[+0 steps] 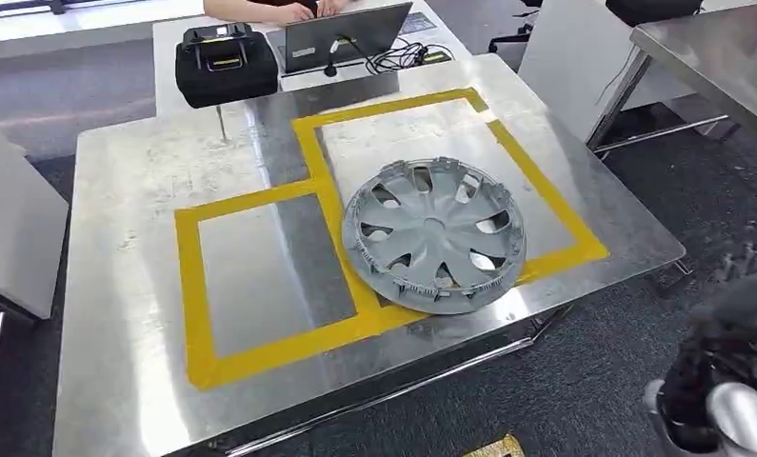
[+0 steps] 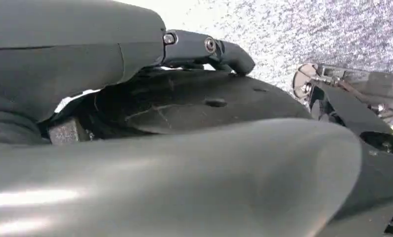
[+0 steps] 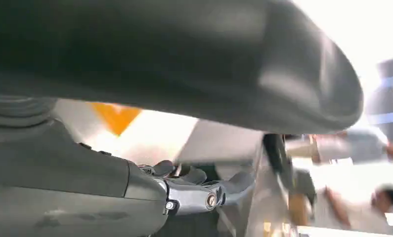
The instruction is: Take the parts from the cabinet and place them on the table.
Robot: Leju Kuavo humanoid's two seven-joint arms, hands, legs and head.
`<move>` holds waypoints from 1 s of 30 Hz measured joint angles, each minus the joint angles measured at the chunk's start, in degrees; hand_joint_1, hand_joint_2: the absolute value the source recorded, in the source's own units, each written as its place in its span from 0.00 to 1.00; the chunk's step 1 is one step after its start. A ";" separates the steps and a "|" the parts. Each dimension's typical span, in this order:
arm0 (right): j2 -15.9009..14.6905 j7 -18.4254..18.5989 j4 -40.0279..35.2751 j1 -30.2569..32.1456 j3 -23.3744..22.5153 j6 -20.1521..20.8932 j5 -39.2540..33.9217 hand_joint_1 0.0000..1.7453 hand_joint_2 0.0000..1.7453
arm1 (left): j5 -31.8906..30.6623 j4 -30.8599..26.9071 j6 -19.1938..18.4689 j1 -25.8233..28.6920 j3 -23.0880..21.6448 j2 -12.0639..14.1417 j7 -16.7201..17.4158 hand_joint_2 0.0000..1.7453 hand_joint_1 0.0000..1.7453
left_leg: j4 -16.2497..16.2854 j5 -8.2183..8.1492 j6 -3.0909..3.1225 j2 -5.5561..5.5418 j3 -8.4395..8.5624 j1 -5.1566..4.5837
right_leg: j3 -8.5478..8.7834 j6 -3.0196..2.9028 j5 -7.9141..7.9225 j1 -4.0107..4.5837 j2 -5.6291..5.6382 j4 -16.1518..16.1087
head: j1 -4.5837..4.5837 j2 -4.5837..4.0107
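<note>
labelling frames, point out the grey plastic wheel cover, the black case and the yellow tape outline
grey plastic wheel cover (image 1: pixel 435 231), head view, centre hub
black case (image 1: pixel 225 65), head view, top face
yellow tape outline (image 1: pixel 188 286), head view, left strip

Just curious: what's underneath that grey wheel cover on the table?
The wheel cover lies on the steel table, across yellow tape. Anything beneath its middle is hidden.

Left of the blurred dark right hand (image 1: pixel 736 333), a grey spoked wheel cover (image 1: pixel 434 235) lies on a scuffed silver table (image 1: pixel 127 286) marked with yellow tape rectangles (image 1: pixel 189 286). Farther off sits a black case (image 1: pixel 225 62).
</note>
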 joint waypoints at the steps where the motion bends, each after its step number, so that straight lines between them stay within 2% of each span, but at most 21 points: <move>1: -0.55 -0.46 -1.08 2.55 -2.87 -0.18 -1.17 0.00 0.00 | 0.24 0.00 0.51 -0.03 0.18 -0.11 0.00 0.00 0.00 | 0.02 0.00 0.00 0.03 0.02 0.01 | 0.03 0.00 0.00 0.01 0.04 0.00 | -0.09 0.00; 5: -1.34 -5.16 -2.50 13.03 -17.77 2.66 -10.01 0.00 0.00 | 1.49 -0.04 1.68 -0.02 1.05 -0.29 -0.26 0.00 0.00 | 0.01 -0.16 0.07 -0.03 0.19 0.01 | 0.20 0.06 -0.24 0.01 -0.08 -0.09 | 0.02 0.00; 9: -0.53 -8.16 1.34 19.83 -29.69 8.84 -10.50 0.00 0.00 | 2.93 -0.04 2.36 -0.12 2.06 -0.42 -0.98 0.00 0.00 | -0.03 -0.38 0.06 0.12 0.32 0.02 | -0.37 0.00 -0.36 0.04 0.05 -0.14 | -0.04 0.00; 12: 1.92 -10.48 11.73 21.23 -37.97 19.55 -11.94 0.00 0.00 | 4.18 -0.04 3.11 -0.10 3.21 -0.42 -1.40 0.00 0.00 | -0.09 -0.79 0.10 0.11 0.83 0.02 | -0.16 0.00 -0.81 0.05 0.10 -0.18 | -0.02 0.00; 15: 4.23 -15.45 26.68 19.09 -43.96 25.81 -12.18 0.00 0.00 | 5.64 -0.04 3.82 -0.08 4.41 -0.44 -2.05 0.00 0.00 | -0.09 -0.79 0.10 0.26 0.99 0.03 | -0.01 0.04 -0.78 0.07 0.20 -0.18 | 0.00 0.00; 18: 6.32 -18.71 44.00 15.12 -46.72 25.28 -10.08 0.00 0.00 | 6.89 -0.04 4.20 -0.08 5.66 -0.44 -2.19 0.00 0.00 | -0.04 -0.73 0.93 0.43 0.92 -0.35 | 1.02 0.89 -0.20 -0.33 0.36 -0.76 | -0.09 0.00; 19: 6.97 -18.87 49.08 13.98 -46.77 24.15 -9.38 0.00 0.00 | 7.06 -0.04 4.20 -0.13 5.97 -0.46 -2.14 0.00 0.00 | -0.78 -0.37 1.15 0.49 1.16 -0.23 | 1.11 1.12 -0.03 -0.14 0.49 -1.07 | -0.28 0.00; 20: 7.81 -19.19 53.42 13.36 -46.77 23.41 -8.88 0.00 0.00 | 7.08 -0.09 4.18 -0.13 6.12 -0.61 -2.12 0.00 0.00 | -2.35 0.44 1.38 0.79 2.03 0.39 | 0.56 0.94 -0.37 -0.38 0.50 -0.85 | -0.26 0.00; 21: 9.00 -19.79 57.89 12.57 -46.96 22.95 -8.51 0.00 0.00 | 7.10 -0.09 4.13 -0.13 6.27 -0.59 -2.12 0.00 0.00 | -3.34 0.64 1.64 1.04 2.76 0.27 | 0.19 1.00 -1.51 -0.39 0.41 0.64 | 0.05 0.00; 23: 10.42 -20.13 65.34 11.34 -47.38 22.69 -8.36 0.00 0.00 | 7.13 -0.09 4.11 -0.08 6.75 -0.59 -2.10 0.00 0.00 | -3.52 0.79 1.78 1.08 2.77 0.23 | -4.17 1.36 -5.84 -0.73 0.42 9.40 | 0.68 0.00; 24: 10.97 -20.29 67.74 11.08 -47.44 22.73 -8.29 0.00 0.00 | 7.17 -0.09 4.11 -0.03 6.97 -0.59 -2.03 0.00 0.00 | -3.43 0.71 1.75 1.13 2.71 0.18 | -6.15 1.62 -7.32 -1.01 0.41 13.38 | 0.74 0.00; 25: 11.25 -20.26 70.36 10.76 -47.62 22.75 -8.29 0.00 0.00 | 7.19 -0.09 4.11 0.01 7.12 -0.59 -2.03 0.00 0.00 | -3.31 0.61 1.64 1.13 2.64 0.19 | -7.39 1.92 -7.73 -1.20 0.40 15.72 | 0.66 0.00; 26: 11.54 -20.26 72.64 10.49 -47.77 22.75 -8.29 0.00 0.00 | 7.19 -0.09 4.11 0.04 7.24 -0.59 -2.01 0.00 0.00 | -3.06 0.48 1.45 1.12 2.58 0.30 | -7.43 2.24 -6.82 -1.53 0.38 15.56 | 0.77 0.00; 27: 11.65 -20.26 74.67 10.15 -47.86 22.77 -8.27 0.00 0.00 | 7.21 -0.09 4.11 0.04 7.34 -0.59 -2.01 0.00 0.00 | -2.68 0.24 1.09 1.10 2.46 0.54 | -6.06 2.55 -4.65 -1.95 0.33 12.46 | 0.85 0.00; 28: 11.69 -20.24 76.20 9.84 -47.95 22.86 -8.27 0.00 0.00 | 7.19 -0.09 4.11 0.04 7.43 -0.59 -2.01 0.00 0.00 | -2.16 -0.05 0.66 1.09 2.35 0.81 | -3.62 2.95 -2.15 -2.36 0.24 7.49 | 0.94 0.00; 29: 11.69 -20.24 77.63 9.52 -48.06 22.88 -8.25 0.00 0.00 | 7.21 -0.09 4.11 0.02 7.52 -0.59 -2.01 0.00 0.00 | -1.48 -0.39 0.14 1.10 2.17 1.03 | -1.18 3.33 -0.32 -2.75 0.17 2.76 | 0.98 0.00; 30: 11.97 -20.22 79.50 9.00 -48.08 22.93 -8.22 0.00 0.00 | 7.19 -0.04 4.11 -0.04 7.58 -0.39 -2.01 0.00 0.00 | -0.78 -0.82 -0.55 1.06 1.86 0.83 | -0.51 3.54 -1.17 -2.56 0.44 1.05 | 1.31 0.00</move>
